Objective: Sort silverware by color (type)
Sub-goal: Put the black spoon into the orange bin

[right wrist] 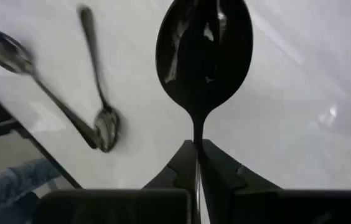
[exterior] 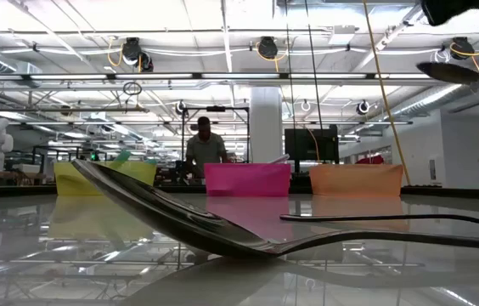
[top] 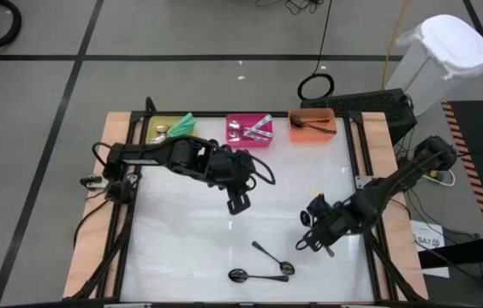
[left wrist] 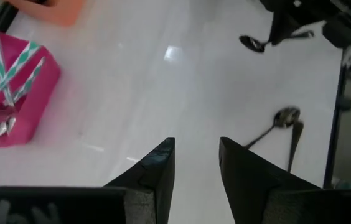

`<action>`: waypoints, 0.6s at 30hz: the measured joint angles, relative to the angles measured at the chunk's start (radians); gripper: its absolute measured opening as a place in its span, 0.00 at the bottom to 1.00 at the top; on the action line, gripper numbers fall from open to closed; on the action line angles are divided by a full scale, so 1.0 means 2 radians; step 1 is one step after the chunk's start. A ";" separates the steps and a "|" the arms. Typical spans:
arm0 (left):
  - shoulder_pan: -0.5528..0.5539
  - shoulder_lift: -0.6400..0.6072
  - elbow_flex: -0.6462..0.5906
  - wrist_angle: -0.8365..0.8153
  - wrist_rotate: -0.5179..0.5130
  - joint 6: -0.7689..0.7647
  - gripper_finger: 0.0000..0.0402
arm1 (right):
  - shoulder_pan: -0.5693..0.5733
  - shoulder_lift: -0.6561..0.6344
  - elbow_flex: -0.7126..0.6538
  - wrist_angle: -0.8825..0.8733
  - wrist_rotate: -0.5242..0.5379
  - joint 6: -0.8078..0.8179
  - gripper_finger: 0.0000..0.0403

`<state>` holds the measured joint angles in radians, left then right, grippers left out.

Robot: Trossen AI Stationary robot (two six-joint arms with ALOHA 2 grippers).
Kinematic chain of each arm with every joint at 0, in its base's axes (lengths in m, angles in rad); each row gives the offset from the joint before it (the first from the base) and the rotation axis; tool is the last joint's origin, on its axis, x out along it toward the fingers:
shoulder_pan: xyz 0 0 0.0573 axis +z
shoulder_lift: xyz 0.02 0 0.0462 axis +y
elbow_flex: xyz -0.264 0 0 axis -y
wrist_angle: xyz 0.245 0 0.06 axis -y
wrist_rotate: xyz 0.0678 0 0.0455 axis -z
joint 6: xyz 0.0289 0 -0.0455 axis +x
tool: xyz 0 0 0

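A: Where is the silverware?

B: One dark grey-black spoon [right wrist: 203,59] is off the table, its thin handle pinched between the closed fingers of the right gripper [right wrist: 198,163]. In the right wrist view its glossy bowl points away from the gripper. From above, the right gripper [top: 313,232] hangs over the near right part of the white tabletop [top: 190,239].

A: And the loose pieces?

B: Two dark metal spoons [top: 269,263] lie on the table near its front edge, just left of that gripper. One lies crosswise with its bowl to the left; the other lies at a slant, and they meet near the right end. The low view looks past them from very close.

A: What about the sorted ones?

B: Along the far edge stand three plastic bins. The yellow bin [top: 158,127] holds teal-green handled spoons, the pink bin [top: 250,130] holds spoons with striped teal handles and silver bowls, and the orange bin [top: 313,125] holds a dark spoon.

A: And the other arm?

B: The left gripper [top: 237,200] hovers over the middle of the table, nearer than the pink bin, its two dark fingers [left wrist: 157,171] standing apart with nothing between them.

A: Anything behind the table?

B: A person [exterior: 206,150] stands in the room beyond the bins.
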<state>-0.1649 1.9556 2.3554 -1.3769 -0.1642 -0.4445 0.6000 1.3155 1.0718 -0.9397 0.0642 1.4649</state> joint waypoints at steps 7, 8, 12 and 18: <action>0.013 0.000 0.000 0.028 -0.001 -0.062 0.44 | -0.033 -0.042 0.000 -0.015 0.038 -0.078 0.01; 0.017 0.002 0.000 0.029 -0.001 -0.077 0.48 | -0.040 -0.045 0.000 -0.015 0.045 -0.093 0.01; 0.032 0.004 0.000 0.037 -0.001 -0.152 0.62 | -0.063 -0.048 0.000 -0.006 0.061 -0.159 0.01; 0.053 0.004 0.000 0.082 -0.001 -0.182 0.68 | -0.092 -0.048 0.000 -0.006 0.059 -0.221 0.01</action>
<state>-0.0581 1.9629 2.3562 -1.2136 -0.1658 -0.8094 0.4164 1.2185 1.0721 -0.9512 0.1831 1.0221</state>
